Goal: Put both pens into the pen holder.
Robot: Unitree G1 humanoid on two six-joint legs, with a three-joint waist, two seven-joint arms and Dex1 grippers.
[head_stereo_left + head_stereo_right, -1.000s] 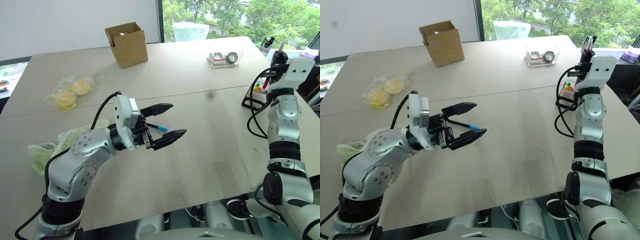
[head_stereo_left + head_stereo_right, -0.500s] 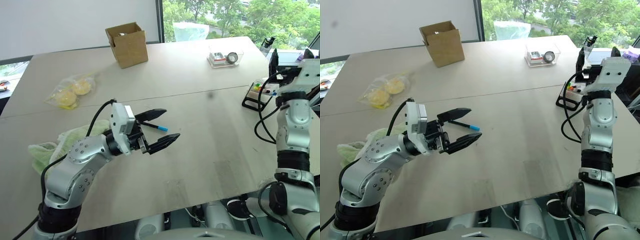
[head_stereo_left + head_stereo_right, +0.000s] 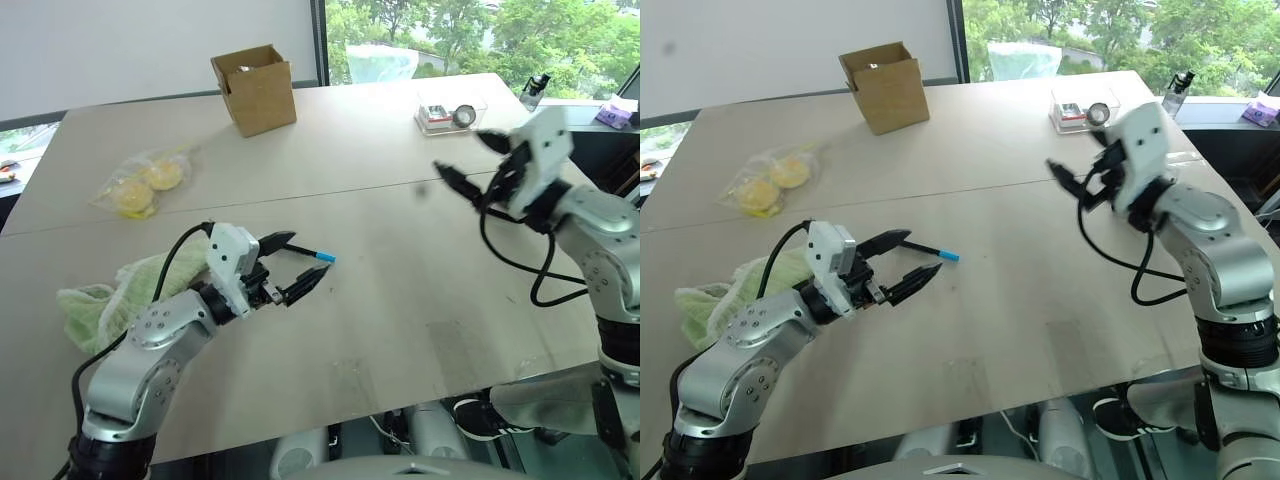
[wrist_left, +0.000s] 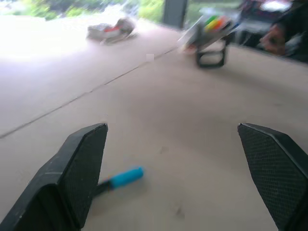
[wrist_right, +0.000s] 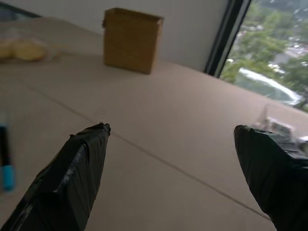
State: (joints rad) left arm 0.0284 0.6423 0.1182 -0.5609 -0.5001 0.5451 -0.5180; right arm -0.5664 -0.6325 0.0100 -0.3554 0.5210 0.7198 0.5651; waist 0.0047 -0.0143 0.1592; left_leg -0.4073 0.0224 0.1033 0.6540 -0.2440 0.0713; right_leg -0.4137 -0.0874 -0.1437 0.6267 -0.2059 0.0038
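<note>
Pens are the job: the blue-tipped pen [image 3: 308,254] lies flat on the table [image 3: 400,300] at centre frame, its far end between the spread, empty fingers of the left gripper [image 3: 291,268], while the right gripper [image 3: 470,170], also wide open and empty, hangs above the table at right. To my eye, a clean pickup means lowering the left gripper squarely over the barrel before closing. Seen from the left wrist, the pen holder [image 4: 211,33] stands well beyond.
</note>
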